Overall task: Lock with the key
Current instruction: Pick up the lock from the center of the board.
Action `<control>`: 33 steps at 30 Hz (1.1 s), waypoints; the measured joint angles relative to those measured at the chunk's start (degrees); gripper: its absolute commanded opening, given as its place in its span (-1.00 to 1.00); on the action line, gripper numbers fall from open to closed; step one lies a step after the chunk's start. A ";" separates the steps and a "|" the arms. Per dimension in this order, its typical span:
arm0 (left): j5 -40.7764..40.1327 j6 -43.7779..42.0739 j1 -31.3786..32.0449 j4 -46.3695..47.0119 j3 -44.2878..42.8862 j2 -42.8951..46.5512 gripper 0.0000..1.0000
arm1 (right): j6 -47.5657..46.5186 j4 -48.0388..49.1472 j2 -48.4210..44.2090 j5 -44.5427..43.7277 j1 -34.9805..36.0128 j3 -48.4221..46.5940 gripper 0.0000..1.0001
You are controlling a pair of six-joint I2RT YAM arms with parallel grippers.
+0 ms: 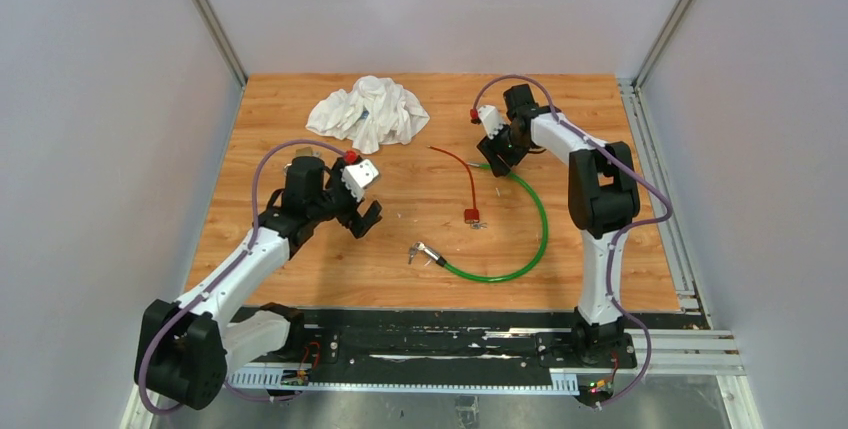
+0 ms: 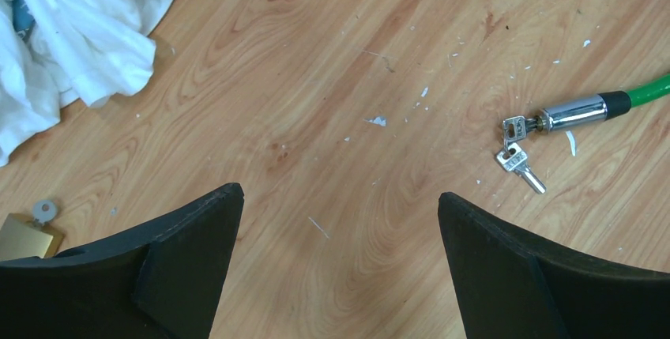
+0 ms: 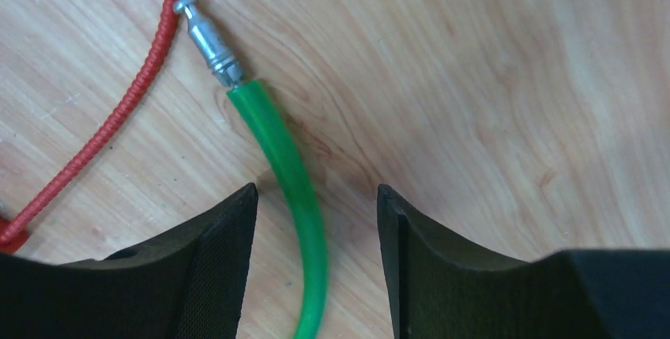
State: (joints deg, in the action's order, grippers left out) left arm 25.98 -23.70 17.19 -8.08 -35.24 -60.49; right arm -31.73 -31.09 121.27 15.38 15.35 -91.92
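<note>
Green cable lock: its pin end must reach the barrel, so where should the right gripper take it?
Probably best to grip the green plastic-sheathed cable just behind its bare metal pin, coming straight down and straddling it: it lies flat on the wood, and this leaves the pin free.

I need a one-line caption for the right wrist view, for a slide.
Right gripper, closing, straddles the green cable near its metal pin; red cable beside.

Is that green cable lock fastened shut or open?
Open: its metal pin lies loose, apart from the barrel with the keys.
</note>
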 measured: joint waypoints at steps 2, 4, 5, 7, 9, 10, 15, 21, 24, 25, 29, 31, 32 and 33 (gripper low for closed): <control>-0.07 -0.20 0.61 0.17 0.00 -0.48 0.96 | -1.53 -1.16 1.29 1.07 -0.17 -1.53 0.02; -0.07 -0.31 1.31 0.22 0.00 -0.85 0.96 | -2.89 -2.10 2.10 1.64 -0.15 -2.86 -0.17; -0.15 -0.35 1.84 0.17 0.00 -0.98 0.96 | -3.26 -2.36 2.45 1.99 -0.15 -3.21 -0.31; -0.37 -0.66 3.43 -0.02 0.00 -1.09 0.96 | -3.91 -3.19 2.84 2.54 -0.15 -3.96 -0.56; -0.96 -1.05 5.31 -0.57 0.00 -1.20 0.96 | -4.09 -3.45 2.89 2.54 -0.15 -3.98 -0.80; -1.62 -1.07 6.58 -1.03 0.00 -1.42 0.96 | -4.00 -3.45 2.89 2.40 -0.15 -3.96 -0.88; -4.63 1.46 11.54 -3.34 -0.57 -4.70 0.96 | -0.07 -1.73 1.46 -1.07 -0.24 -1.97 -0.99; -8.33 8.52 16.09 -10.01 -9.01 -14.95 0.96 | 12.72 -1.18 -4.44 -5.90 -3.10 5.07 -0.99; -8.98 12.33 16.68 -12.31 -13.70 -20.04 0.97 | 19.34 -0.98 -8.61 -7.15 -5.11 9.31 -0.99; -9.20 13.46 16.72 -12.87 -14.64 -21.29 0.97 | 21.31 -0.83 -9.84 -7.45 -5.55 10.38 -0.99; -10.49 17.79 16.76 -15.65 -17.14 -25.66 1.00 | 27.63 1.33 -14.03 -8.83 -6.82 14.84 -0.99; -11.23 19.69 16.76 -17.09 -18.10 -27.89 0.97 | 29.64 2.47 -15.69 -9.62 -6.82 16.98 -0.99; -11.43 20.52 16.76 -17.66 -18.47 -28.85 0.96 | 30.64 2.95 -16.46 -9.84 -6.82 17.97 -0.98; -11.52 21.18 16.76 -17.97 -18.71 -29.64 0.95 | 31.58 3.43 -17.16 -9.94 -6.80 18.86 -0.99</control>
State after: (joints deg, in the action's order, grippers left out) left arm 14.46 -2.52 33.95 -26.04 -53.95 -90.13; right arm -0.14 -27.66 104.12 5.43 8.56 -73.06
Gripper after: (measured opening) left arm 0.991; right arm 0.076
